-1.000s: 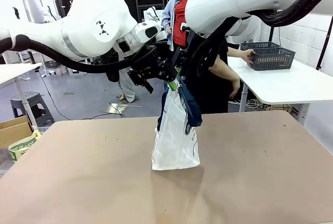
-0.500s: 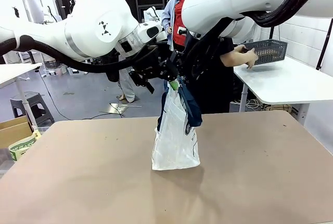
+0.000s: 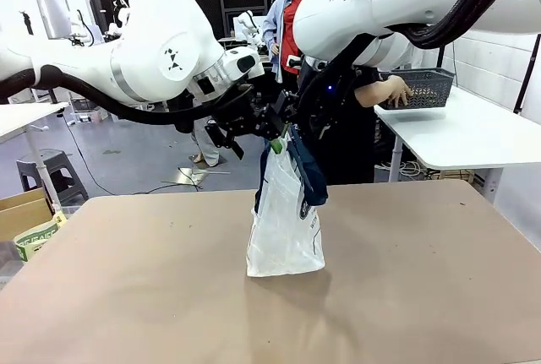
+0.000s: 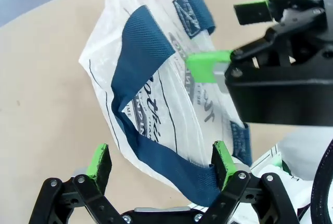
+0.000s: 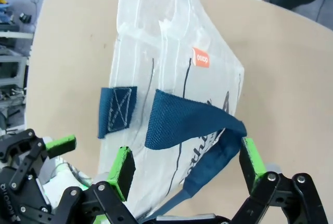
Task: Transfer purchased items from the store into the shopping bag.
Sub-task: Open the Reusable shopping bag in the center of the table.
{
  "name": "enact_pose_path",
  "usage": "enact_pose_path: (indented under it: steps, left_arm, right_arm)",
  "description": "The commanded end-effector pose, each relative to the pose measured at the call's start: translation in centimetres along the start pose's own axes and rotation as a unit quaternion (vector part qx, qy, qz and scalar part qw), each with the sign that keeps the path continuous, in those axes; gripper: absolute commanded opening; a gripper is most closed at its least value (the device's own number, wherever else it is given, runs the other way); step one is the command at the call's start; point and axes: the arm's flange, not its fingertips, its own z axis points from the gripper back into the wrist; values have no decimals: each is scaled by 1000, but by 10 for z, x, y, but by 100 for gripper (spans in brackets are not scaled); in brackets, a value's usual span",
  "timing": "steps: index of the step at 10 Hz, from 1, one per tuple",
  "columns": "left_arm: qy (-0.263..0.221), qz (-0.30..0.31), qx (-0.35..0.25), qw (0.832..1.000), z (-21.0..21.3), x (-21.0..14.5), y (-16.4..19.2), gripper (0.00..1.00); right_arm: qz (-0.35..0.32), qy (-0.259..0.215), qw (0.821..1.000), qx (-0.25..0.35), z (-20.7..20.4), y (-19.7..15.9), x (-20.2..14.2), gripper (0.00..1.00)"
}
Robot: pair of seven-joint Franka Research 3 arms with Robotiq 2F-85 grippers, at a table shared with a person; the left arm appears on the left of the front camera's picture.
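Observation:
The shopping bag (image 3: pixel 286 229) stands upright in the middle of the brown table, with its navy straps hanging down. Both grippers meet just above its mouth. My left gripper (image 3: pixel 272 127) is open, and a navy strap (image 4: pixel 156 156) runs between its fingers (image 4: pixel 99 161). My right gripper (image 3: pixel 296 130) is open too, with the other strap (image 5: pixel 192 117) draped between its pads (image 5: pixel 123 166). At the far right a person's hand (image 3: pixel 393 91) holds the store (image 3: pixel 427 87), a dark grey lattice basket, over a white side table. The purchased items cannot be made out inside it.
The brown table (image 3: pixel 127 296) has free room all around the bag. The white side table (image 3: pixel 473 136) stands at the far right. A cardboard box (image 3: pixel 24 212) and a grey stool (image 3: pixel 52 170) sit off the table's left edge.
The person has lifted the basket off the side table and drawn it a little to the left. Both arms shifted slightly above the bag; the jaws stayed open.

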Motion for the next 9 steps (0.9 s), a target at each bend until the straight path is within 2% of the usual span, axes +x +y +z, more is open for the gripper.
enact_pose_path:
  steps: [1,3,4,5,6,7,9]
  left_arm:
    - [0,15,10,1000,-4,6,0,100]
    - [-2,11,24,1000,-8,8,3,100]
    - [3,5,1,1000,-6,2,3,100]
    - [3,5,1,1000,-6,2,3,100]
    - [3,5,1,1000,-6,2,3,100]
    - [5,3,5,1000,-9,3,3,93]
    - [-5,-5,17,1000,-4,-1,8,56]
  right_arm:
    - [-13,24,999,19,-6,1,0,100]
    - [-14,41,999,17,-14,2,-4,100]
    - [-3,47,999,22,-17,2,-6,100]
    - [-3,28,1000,4,-13,0,-5,100]
    - [-3,28,1000,4,-13,0,-5,100]
    - [-3,28,1000,4,-13,0,-5,100]
    - [-7,36,999,15,-14,1,-8,60]
